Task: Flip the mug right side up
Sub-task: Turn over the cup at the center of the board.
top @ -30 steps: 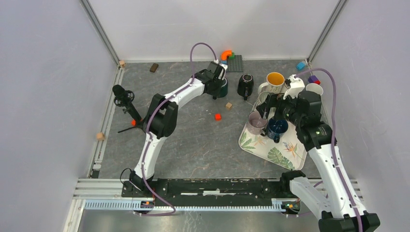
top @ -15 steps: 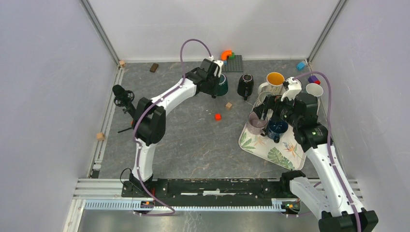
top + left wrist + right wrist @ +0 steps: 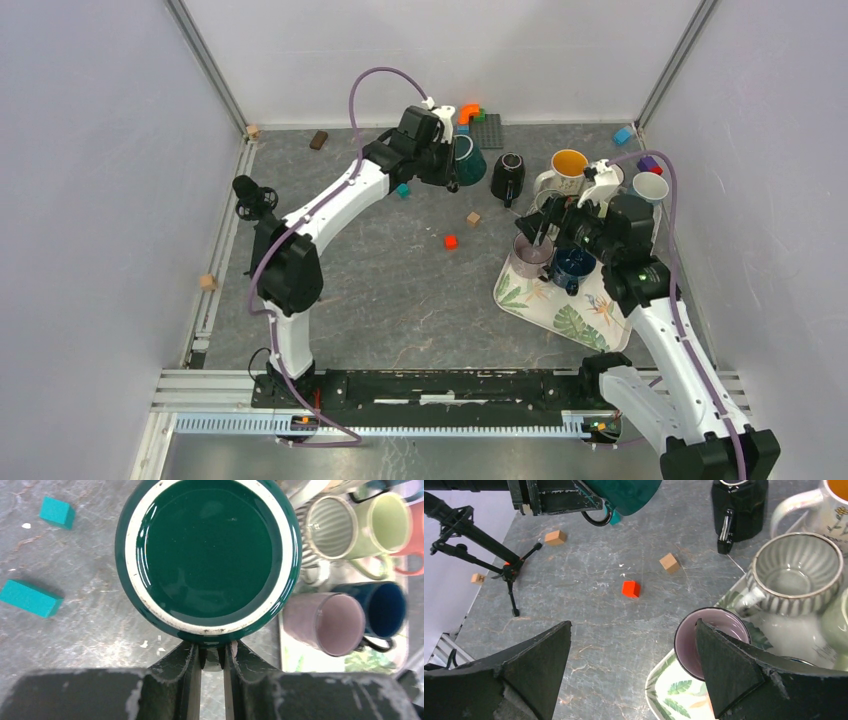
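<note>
While my left gripper point(image 3: 212, 654) clamps the dark green mug point(image 3: 207, 555) by its handle, tilted mid-flip near the far edge of the table point(image 3: 400, 290), my right gripper point(image 3: 631, 630) hangs wide, so next I'd roll it upright and set it down.

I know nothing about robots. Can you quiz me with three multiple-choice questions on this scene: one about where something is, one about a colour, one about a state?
1. Where is the lilac mug? A) in the left jaws B) on the leafy tray C) on top of another mug
2. What colour is the mug gripped by the left jaws? A) orange B) white C) dark green
3. How do the right jaws stand? A) wide open, empty B) shut on a mug C) shut on a cube
Answers: B, it stands on the tray beside the navy mug; C, the left wrist view shows its green base; A, the right wrist view shows the fingers far apart.
</note>
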